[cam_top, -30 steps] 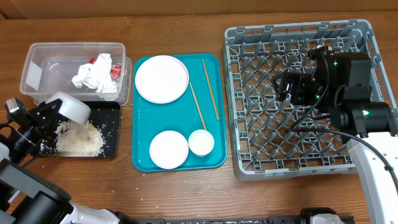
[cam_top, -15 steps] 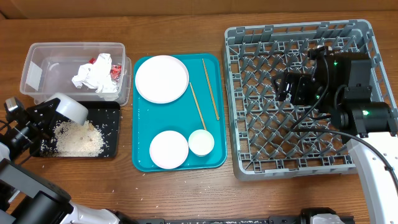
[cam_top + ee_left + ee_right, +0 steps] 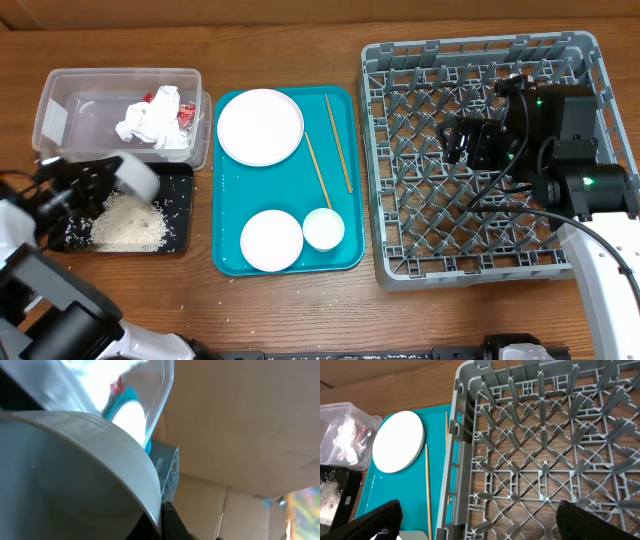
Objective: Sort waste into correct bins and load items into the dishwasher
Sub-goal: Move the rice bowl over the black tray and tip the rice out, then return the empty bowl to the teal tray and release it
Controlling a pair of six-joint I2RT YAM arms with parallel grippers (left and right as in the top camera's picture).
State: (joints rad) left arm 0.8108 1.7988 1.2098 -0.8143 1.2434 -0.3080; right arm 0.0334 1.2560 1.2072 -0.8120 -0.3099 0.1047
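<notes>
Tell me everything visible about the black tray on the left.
The black tray is shallow, rectangular, looks like plastic, and lies flat at the left of the table, just in front of the clear tub. A pile of pale rice sits in its middle, with loose grains scattered around. The left end effector holds a white bowl tilted over its back edge, hiding that part.

no readable text, labels or numbers anywhere
</notes>
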